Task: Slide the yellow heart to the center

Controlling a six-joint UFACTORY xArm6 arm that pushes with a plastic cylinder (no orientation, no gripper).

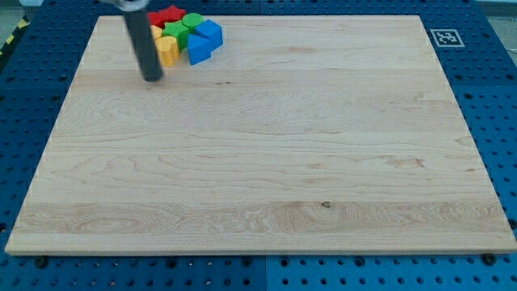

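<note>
A cluster of blocks sits at the view's top left of the wooden board [258, 153]. The yellow heart [168, 50] is at the cluster's left side, partly behind the rod. Around it are a red star [169, 15], a green block [187, 25], a blue block [209, 33] and a blue triangle-like block [198, 51]. Another yellow block [157, 32] shows just behind the rod. My tip [153, 78] is moving low over the board just left of and below the yellow heart, close to it; I cannot tell if it touches.
A black-and-white marker tag [445, 36] is at the board's top right corner. Blue perforated table surface [32, 81] surrounds the board.
</note>
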